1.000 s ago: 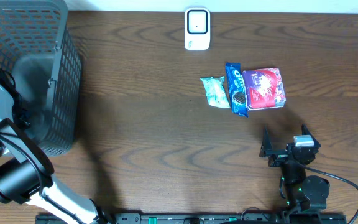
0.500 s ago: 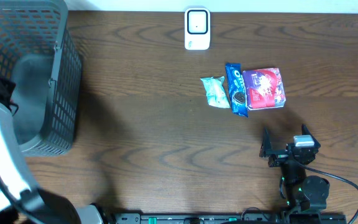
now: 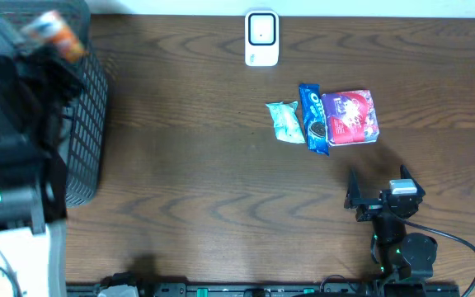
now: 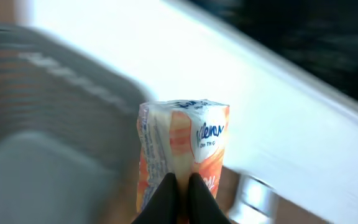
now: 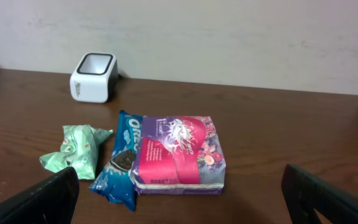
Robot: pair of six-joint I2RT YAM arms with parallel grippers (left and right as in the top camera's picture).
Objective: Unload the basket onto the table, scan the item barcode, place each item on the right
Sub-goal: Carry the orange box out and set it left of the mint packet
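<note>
Seeing my left gripper [image 4: 182, 190] clamped on an orange-and-white plastic tissue packet [image 4: 185, 146] over the far-left grey mesh basket [image 3: 85, 124], I note my right gripper [image 3: 378, 196] near right, jaws apart.

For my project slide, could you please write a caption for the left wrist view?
The left gripper pinches the lower edge of an orange-and-white tissue pack, with the grey basket blurred behind.

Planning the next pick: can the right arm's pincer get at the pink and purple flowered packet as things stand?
Probably yes. The right pincer is open and empty, facing the pink and purple flowered packet across bare brown wooden table. The blue biscuit wrapper against one side may crowd a finger.
</note>
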